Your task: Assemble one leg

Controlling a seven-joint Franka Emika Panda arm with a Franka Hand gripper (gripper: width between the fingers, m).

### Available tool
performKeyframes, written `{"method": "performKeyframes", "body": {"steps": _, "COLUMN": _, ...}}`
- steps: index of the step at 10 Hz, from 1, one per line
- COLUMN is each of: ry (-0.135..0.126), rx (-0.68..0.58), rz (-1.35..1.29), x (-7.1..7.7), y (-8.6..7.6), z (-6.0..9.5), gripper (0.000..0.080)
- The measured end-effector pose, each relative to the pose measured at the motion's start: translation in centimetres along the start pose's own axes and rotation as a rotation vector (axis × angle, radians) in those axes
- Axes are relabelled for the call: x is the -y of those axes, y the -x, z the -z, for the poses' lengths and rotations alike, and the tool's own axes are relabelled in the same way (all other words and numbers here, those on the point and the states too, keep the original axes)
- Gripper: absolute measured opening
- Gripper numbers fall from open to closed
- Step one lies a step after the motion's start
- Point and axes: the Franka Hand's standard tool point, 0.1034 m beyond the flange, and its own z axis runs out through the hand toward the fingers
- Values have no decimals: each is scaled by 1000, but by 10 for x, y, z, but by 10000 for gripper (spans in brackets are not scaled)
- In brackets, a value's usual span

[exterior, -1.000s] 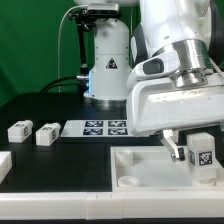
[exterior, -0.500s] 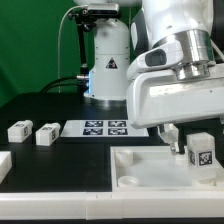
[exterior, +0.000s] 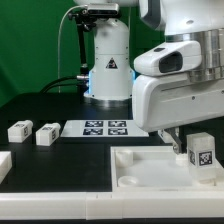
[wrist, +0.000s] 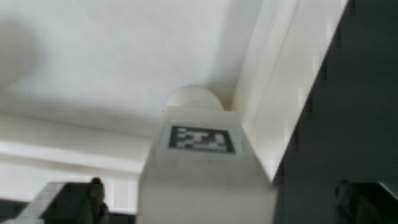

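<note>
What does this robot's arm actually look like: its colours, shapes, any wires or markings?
The arm is built of bulky, glossy white shells with rounded edges, and has darker grey patches at the joints. Behind it, the white column base carries a small dark marking, and black cables loop beside it. The gripper ends in two dark fingers.

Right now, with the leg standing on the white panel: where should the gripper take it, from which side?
Take the leg by its upper part, across two opposite flat faces, coming down from above. It stands upright on the panel, top free; the wrist view shows the open gripper straddling it, fingers not touching.
</note>
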Motion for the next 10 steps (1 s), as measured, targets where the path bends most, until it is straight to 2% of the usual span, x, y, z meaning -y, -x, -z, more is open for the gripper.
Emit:
{"method": "performKeyframes", "body": {"steps": 3, "ry": 1, "rx": -1, "rz": -5, "x": -3, "y": 1, "z": -2, "gripper": 649}}
{"method": "performKeyframes", "body": {"steps": 4, "ry": 2, "rx": -8, "rz": -3, "x": -4, "y": 1, "z": -3, "gripper": 601}}
{"method": "performKeyframes", "body": {"steps": 5, "ry": 2, "rx": -8, "rz": 0, "x": -6, "y": 2, "z": -5, "gripper": 601}}
{"method": "performKeyframes", "body": {"steps": 6, "ry": 2, "rx": -9, "rz": 0, "x": -6, "y": 2, "z": -5, "gripper": 415}}
{"method": "performKeyframes", "body": {"steps": 7, "ry": 2, "rx": -9, "rz": 12, "x": -6, "y": 2, "z": -6, "gripper": 415}}
{"method": "performKeyframes", "body": {"steps": 8, "ry": 2, "rx": -10, "rz": 24, "x": -6, "y": 2, "z": -6, "gripper": 291}}
{"method": "performKeyframes", "body": {"steps": 10, "ry": 1, "rx": -10, "rz": -3, "x": -5, "y": 2, "z": -6, "gripper": 291}}
